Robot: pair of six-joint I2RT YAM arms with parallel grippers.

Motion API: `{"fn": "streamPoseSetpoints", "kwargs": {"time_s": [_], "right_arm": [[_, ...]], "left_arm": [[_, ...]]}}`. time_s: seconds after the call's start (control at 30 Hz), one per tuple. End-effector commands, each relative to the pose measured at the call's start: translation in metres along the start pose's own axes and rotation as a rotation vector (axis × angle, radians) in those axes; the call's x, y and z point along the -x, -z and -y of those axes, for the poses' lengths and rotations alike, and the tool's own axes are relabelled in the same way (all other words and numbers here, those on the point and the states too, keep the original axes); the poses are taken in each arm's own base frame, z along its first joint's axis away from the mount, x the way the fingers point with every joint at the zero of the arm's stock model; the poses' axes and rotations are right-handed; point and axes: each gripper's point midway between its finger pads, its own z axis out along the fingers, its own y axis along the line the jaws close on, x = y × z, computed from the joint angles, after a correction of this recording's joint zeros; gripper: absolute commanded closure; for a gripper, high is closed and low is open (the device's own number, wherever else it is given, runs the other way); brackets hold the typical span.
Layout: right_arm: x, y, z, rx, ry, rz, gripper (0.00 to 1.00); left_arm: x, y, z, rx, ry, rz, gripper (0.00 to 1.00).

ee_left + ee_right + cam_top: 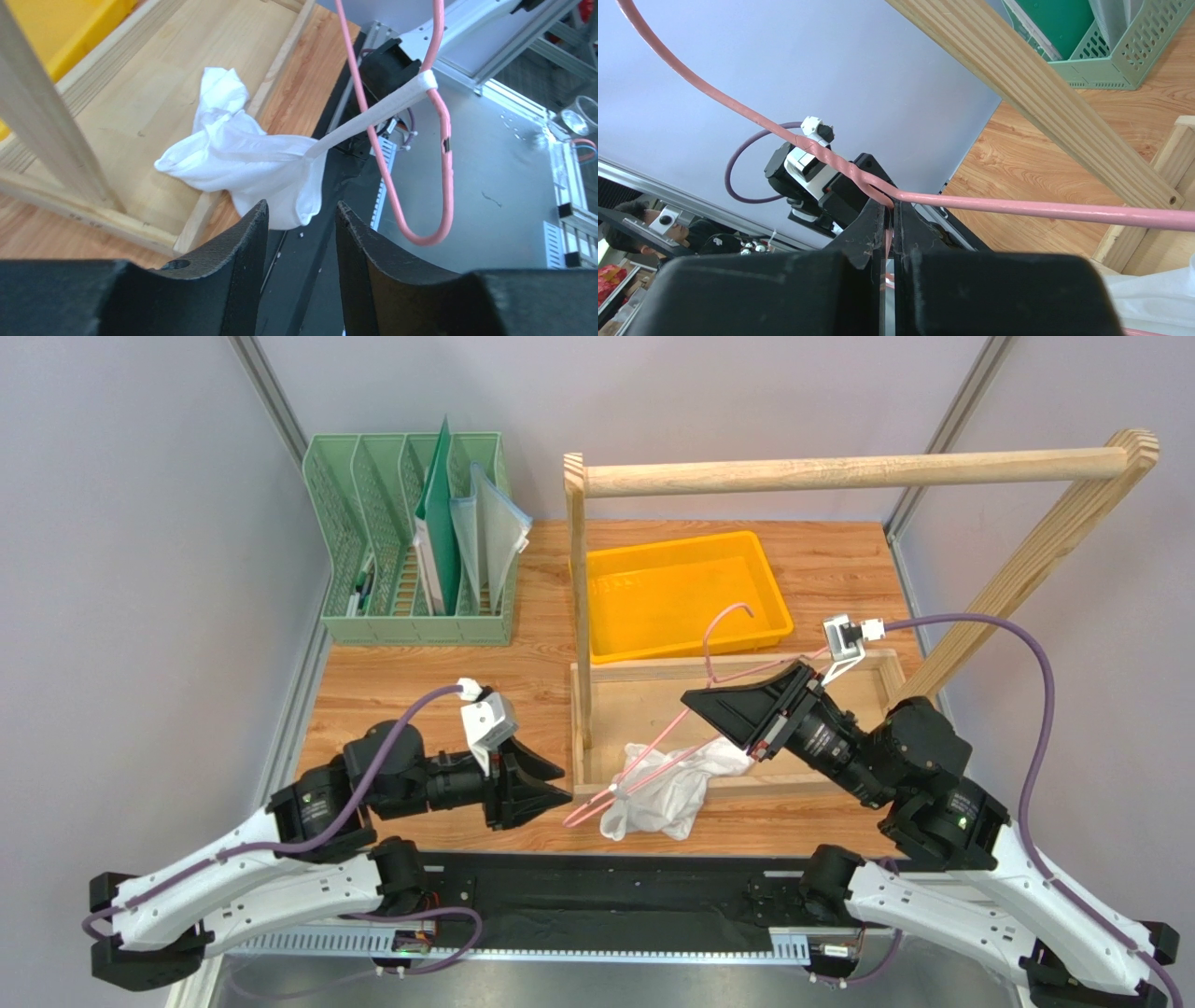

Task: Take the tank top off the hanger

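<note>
Wooden table (421, 693); right gripper (889, 220) pinching hanger (1032, 208) at its neck; tank top (238, 164) heaped on frame base (659, 703), one strap (372, 115) looped over hanger; left gripper (302, 231) spread, empty; that strap left to free.

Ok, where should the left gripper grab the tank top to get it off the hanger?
Probably the taut strap, near where it loops the hanger, with the left gripper coming straight in across it; the rest of the tank top is a loose heap.
</note>
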Motion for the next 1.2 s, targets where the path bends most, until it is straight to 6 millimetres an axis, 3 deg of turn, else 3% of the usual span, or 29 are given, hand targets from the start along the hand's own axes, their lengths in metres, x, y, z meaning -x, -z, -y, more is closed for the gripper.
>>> {"fn": "streamPoseSetpoints", "kwargs": {"time_s": [0.0, 0.2, 0.53, 0.7, 0.87, 1.03, 1.1, 1.17], "right_arm": [[0.016, 0.010, -0.032, 0.092, -0.007, 0.019, 1.00], [0.017, 0.009, -0.034, 0.105, -0.012, 0.022, 1.00], [0.023, 0.010, -0.042, 0.126, -0.016, 0.042, 1.00], [0.022, 0.008, -0.043, 0.132, -0.022, 0.042, 1.00], [0.021, 0.010, -0.041, 0.132, -0.019, 0.042, 1.00], [0.021, 0.011, -0.039, 0.125, -0.016, 0.044, 1.00], [0.022, 0.013, -0.037, 0.117, -0.011, 0.049, 1.00], [0.023, 0.014, -0.032, 0.094, -0.004, 0.060, 1.00]], "left_arm": [[0.026, -0.019, 0.024, -0.147, -0.033, 0.116, 0.52], [0.016, -0.043, 0.034, -0.238, -0.005, 0.097, 0.46], [-0.007, -0.065, 0.024, -0.210, 0.043, 0.033, 0.45], [-0.006, -0.076, 0.010, -0.131, 0.069, 0.042, 0.48], [-0.005, -0.084, 0.006, -0.111, 0.084, 0.037, 0.58], [-0.001, -0.082, 0.007, -0.109, 0.083, 0.042, 0.81], [0.004, -0.079, 0.007, -0.104, 0.081, 0.057, 0.97], [0.000, -0.075, 0.003, -0.074, 0.090, 0.034, 1.00]]}}
